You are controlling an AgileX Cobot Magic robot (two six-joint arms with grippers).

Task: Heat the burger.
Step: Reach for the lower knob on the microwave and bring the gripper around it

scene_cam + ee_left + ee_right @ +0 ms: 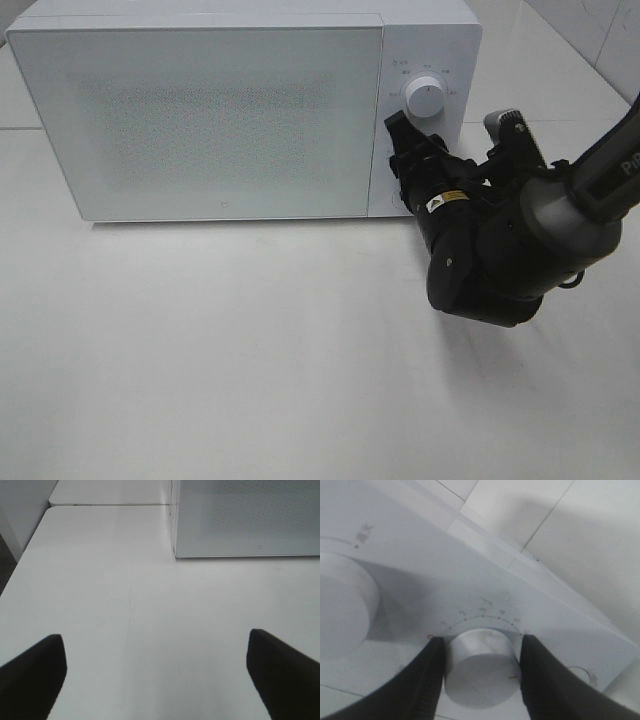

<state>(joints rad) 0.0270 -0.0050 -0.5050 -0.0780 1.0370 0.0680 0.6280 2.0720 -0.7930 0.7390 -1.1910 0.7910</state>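
The burger is out of view. The white microwave (230, 120) stands at the back of the table with its frosted door closed. My right gripper (402, 150) reaches to the control panel below the upper knob (425, 98). In the right wrist view this gripper (482, 645) is shut on the lower knob (480, 672), its black fingers (427, 680) pressed against both sides of the knob. My left gripper (155, 641) is open over bare tabletop, apart from the microwave's front corner (180, 550); it does not show in the exterior high view.
The white table (250, 350) stretches in front of the microwave. A wall of pale tiles (560, 535) rises behind it. A second table surface (105, 492) adjoins beyond the microwave's left side.
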